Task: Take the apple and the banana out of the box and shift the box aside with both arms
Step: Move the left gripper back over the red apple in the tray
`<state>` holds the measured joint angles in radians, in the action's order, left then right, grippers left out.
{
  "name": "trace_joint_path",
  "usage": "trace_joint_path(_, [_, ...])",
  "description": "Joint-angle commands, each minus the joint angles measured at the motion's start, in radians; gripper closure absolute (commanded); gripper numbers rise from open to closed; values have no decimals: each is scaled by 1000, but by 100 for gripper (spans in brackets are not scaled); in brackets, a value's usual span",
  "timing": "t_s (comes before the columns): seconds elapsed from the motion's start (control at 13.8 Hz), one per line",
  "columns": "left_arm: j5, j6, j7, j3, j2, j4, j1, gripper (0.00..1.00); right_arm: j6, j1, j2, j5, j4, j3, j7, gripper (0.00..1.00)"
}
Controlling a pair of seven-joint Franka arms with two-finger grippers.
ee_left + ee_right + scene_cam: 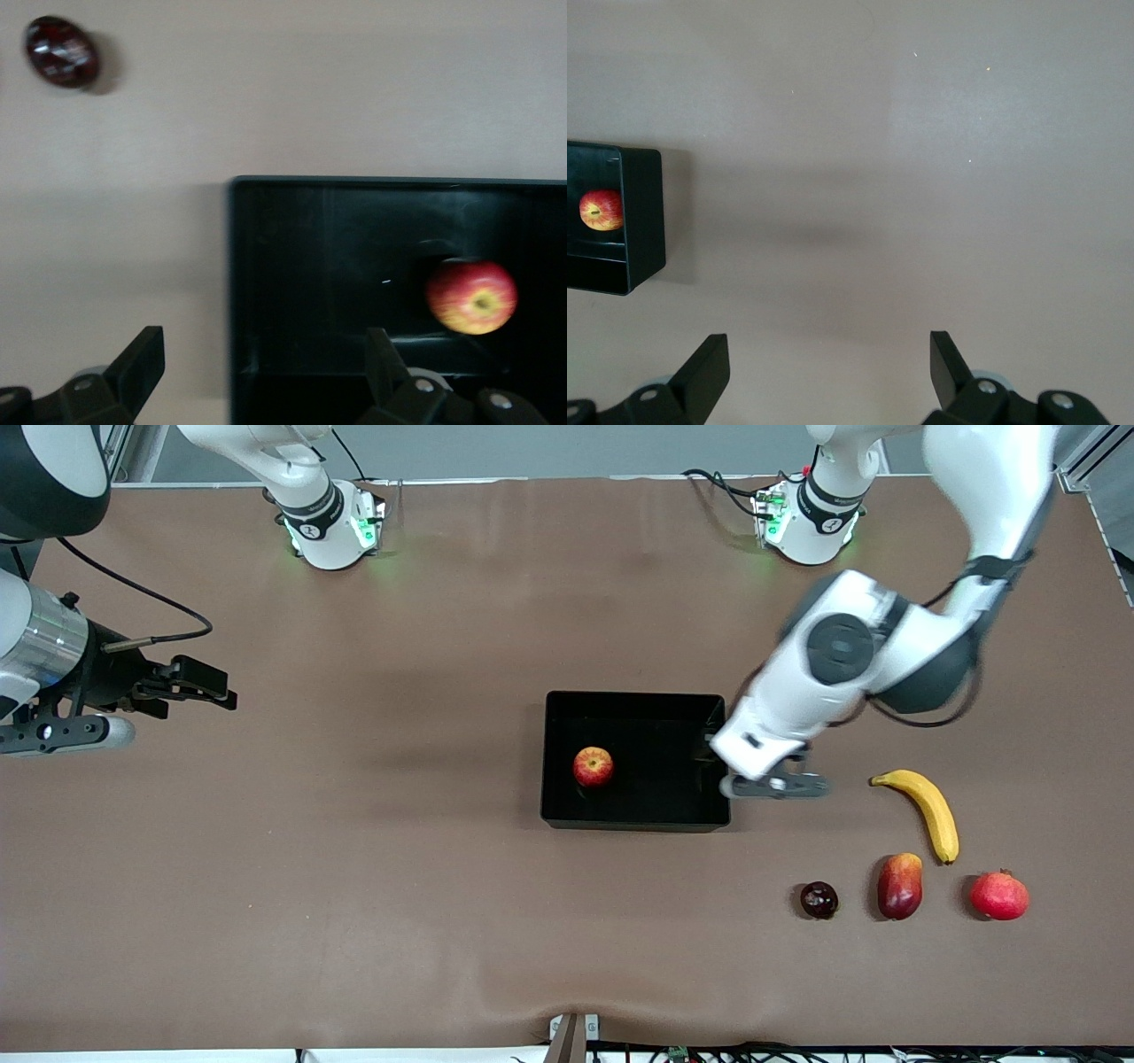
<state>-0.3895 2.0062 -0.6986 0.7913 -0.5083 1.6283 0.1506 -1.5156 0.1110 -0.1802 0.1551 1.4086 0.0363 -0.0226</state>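
The left arm (895, 646) reaches down from its base and bends at the elbow, so that the left gripper (749, 775) hangs over the wall of the black box (633, 815) at the left arm's end of it. Its fingers (142, 359) are spread wide and grasp nothing; one is over the bare table (354, 868), the other over the inside of the box. The right arm (35, 646) waits at its own end of the table, well apart from the box, with the right gripper (208, 691) over bare table, its fingers (704, 363) released and empty.

There is one box, mid-table, and one apple (593, 766) lying in it. One banana (926, 810) lies on the table toward the left arm's end. Nearer the front camera than the banana lie three more fruits in a row: one small dark round fruit (819, 899), one mango (900, 885), one pomegranate (999, 895).
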Motion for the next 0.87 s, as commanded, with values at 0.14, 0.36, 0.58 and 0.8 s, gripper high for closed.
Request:
trace_joint_path(0.14, [-72, -9, -169, -154, -186, -270, -297, 0, 0, -2, 8, 6, 3, 4, 19, 0])
trace_joint_path(0.36, [-63, 12, -255, -386, -249, -355, -559, 0, -1, -8, 7, 11, 6, 7, 92, 0])
trace_joint_path(0.58, [-60, 90, -341, -466, -312, -355, -652, 0, -3, -4, 7, 6, 6, 8, 86, 0])
trace_joint_path(0.8, [-60, 114, -328, -468, -355, -351, -668, 0, -3, 3, 8, -2, 7, 8, 84, 0])
